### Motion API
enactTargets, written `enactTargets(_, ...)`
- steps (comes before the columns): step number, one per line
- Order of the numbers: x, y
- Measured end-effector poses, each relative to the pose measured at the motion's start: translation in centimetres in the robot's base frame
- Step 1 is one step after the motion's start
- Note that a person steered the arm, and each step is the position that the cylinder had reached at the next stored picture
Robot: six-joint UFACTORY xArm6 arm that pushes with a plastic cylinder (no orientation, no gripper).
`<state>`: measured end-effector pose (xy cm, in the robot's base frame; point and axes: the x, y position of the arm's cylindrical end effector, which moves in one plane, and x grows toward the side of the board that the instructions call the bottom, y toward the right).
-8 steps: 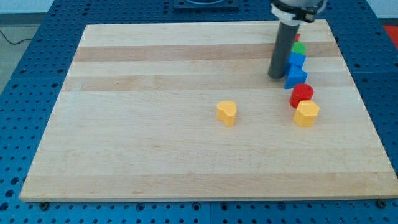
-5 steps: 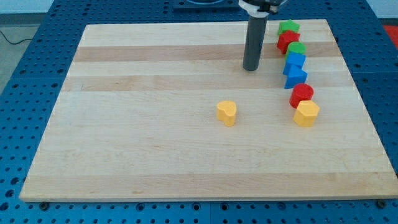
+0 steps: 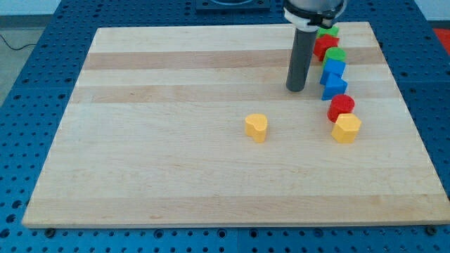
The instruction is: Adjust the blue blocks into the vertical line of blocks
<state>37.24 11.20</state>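
Light wooden planks form the bench (image 3: 176, 154), which lies on a blue perforated surface (image 3: 28, 91) that is seen around all its edges. No fingers are carried by the arm; it ends in a dark rod (image 3: 300, 60), so nothing is gripped.

Two blue blocks are found near the view's right edge, in the upper half of the bench. The upper blue block (image 3: 335, 69) looks roughly like a cube. The lower blue block (image 3: 333, 87) appears wedge-like or triangular, and it is set roughly straight below the upper one in the view. The two seem to touch each other.

Together with other blocks they make a loose column from the view's top to its bottom: a green block (image 3: 328, 31), a red block (image 3: 325, 46), a second green block (image 3: 337, 54), then the two blue ones, then a red cylinder (image 3: 342, 107) and a yellow hexagonal block (image 3: 346, 128). The top green block and the upper red block are partly covered by the rod and the arm's head, so their shapes cannot be told. The arm's head is cut off by the view's top edge.

The tip (image 3: 296, 90) rests on the bench just to the view's left of the lower blue block, near it but with a narrow gap visible.

A yellow heart-like block (image 3: 256, 127) stands alone near the middle of the bench, well apart from the column.
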Motion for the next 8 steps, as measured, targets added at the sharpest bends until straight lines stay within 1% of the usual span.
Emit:
enactTargets(1, -1.5, 0.1)
enactTargets(5, -1.8, 4.5)
enactTargets(6, -1.4, 4.5)
enactTargets(7, -1.3, 3.3)
enactTargets(8, -0.2, 0.8)
